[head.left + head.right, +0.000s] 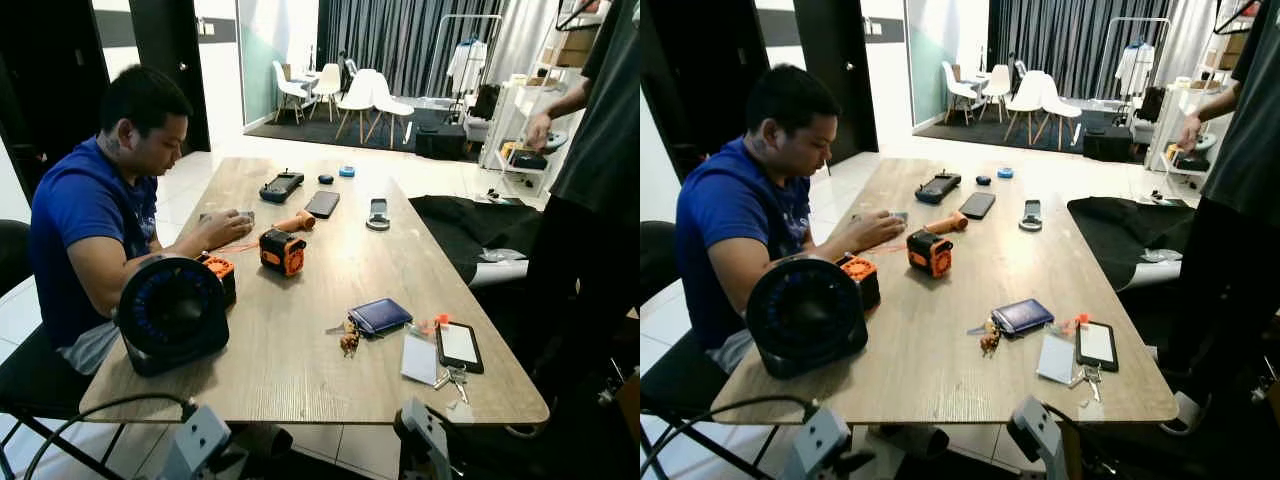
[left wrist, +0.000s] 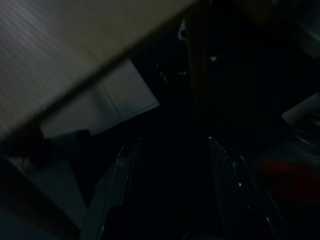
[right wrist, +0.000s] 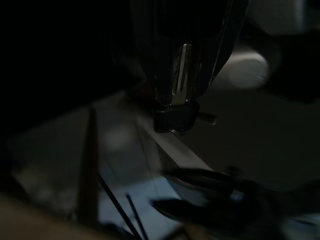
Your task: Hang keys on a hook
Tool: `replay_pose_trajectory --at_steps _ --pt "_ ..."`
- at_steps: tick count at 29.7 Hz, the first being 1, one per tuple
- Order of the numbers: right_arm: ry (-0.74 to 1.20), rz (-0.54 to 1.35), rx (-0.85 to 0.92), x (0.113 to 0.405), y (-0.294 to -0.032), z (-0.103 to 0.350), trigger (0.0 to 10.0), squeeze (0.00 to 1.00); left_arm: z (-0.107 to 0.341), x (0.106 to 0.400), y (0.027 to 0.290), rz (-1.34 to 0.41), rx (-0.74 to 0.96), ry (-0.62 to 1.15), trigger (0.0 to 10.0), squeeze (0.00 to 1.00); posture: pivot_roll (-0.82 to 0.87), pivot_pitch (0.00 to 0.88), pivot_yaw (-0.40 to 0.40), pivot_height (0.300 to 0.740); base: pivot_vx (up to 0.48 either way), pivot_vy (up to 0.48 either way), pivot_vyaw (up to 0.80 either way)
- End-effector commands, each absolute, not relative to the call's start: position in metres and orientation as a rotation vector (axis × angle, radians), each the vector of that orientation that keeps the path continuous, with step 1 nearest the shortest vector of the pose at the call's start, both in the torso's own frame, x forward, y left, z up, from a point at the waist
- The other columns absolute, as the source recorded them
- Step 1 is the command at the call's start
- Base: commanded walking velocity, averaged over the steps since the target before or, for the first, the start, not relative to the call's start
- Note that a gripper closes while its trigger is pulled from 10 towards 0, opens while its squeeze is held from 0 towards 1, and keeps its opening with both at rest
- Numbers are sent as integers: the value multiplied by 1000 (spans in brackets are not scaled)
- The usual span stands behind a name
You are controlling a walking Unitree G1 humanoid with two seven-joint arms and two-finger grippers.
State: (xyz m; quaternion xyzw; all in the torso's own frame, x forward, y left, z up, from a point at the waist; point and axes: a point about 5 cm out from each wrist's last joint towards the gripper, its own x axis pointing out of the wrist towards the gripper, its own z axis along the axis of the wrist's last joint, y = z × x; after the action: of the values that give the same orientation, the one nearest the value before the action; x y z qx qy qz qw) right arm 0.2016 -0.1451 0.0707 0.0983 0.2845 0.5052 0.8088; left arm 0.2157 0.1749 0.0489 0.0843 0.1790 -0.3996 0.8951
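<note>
A bunch of keys with a brown fob [image 1: 348, 338] lies on the wooden table [image 1: 300, 370], just left of a dark blue wallet [image 1: 379, 315]. A second set of silver keys [image 1: 452, 378] rests near the front right corner, below a black phone [image 1: 459, 345]. Both my arms hang below the table's front edge, their wrists showing at the picture's lower rim [image 1: 205, 440] [image 1: 425, 435]. In the dark left wrist view my left gripper [image 2: 167, 144] has its fingers [image 2: 115, 185] spread with nothing between them, under the table edge. The right wrist view is very dark, and my right gripper cannot be made out clearly there.
A person in a blue shirt [image 1: 85, 215] sits at the table's left side, hands on a small device. Another person in black [image 1: 600, 200] stands at the right. A black fan [image 1: 172, 312], orange tools [image 1: 283, 250], phones and a white card [image 1: 420, 357] lie on the table.
</note>
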Motion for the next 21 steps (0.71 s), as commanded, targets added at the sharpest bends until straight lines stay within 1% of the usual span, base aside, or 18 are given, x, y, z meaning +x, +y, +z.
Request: replay_pose_trajectory --at_steps 1,4,6,7,8,12,13,16,17,20,21 --pt "637 1042 210 199 -147 56 0 0 37 211 173 -793 161 392 10000 0 75 8 -8 740 0 0 0" --pt "666 990 233 196 -150 43 0 0 30 210 175 -743 146 397 10000 0 74 7 -8 740 0 0 0" --pt "666 990 233 196 -150 43 0 0 30 210 175 -743 146 397 10000 0 74 7 -8 740 0 0 0" --pt "689 945 253 194 -152 33 0 0 25 208 177 -708 128 402 10000 0 74 4 -8 740 0 0 0" --pt "689 945 253 194 -152 33 0 0 25 208 177 -708 128 402 10000 0 74 4 -8 740 0 0 0" --pt "771 801 310 185 -158 -3 0 0 6 199 186 -606 72 440 10000 0 76 0 -10 740 0 0 0" --pt "771 801 310 185 -158 -3 0 0 6 199 186 -606 72 440 10000 0 76 0 -10 740 0 0 0" --pt "800 695 330 181 -160 -23 0 0 -6 192 191 -567 64 482 10000 0 76 0 -11 740 0 0 0" --pt "800 695 330 181 -160 -23 0 0 -6 192 191 -567 64 482 10000 0 76 0 -11 740 0 0 0" --pt "818 485 340 179 -170 -46 0 0 -21 188 193 -492 61 532 10000 0 80 0 -16 740 0 0 0" --pt "818 485 340 179 -170 -46 0 0 -21 188 193 -492 61 532 10000 0 80 0 -16 740 0 0 0"
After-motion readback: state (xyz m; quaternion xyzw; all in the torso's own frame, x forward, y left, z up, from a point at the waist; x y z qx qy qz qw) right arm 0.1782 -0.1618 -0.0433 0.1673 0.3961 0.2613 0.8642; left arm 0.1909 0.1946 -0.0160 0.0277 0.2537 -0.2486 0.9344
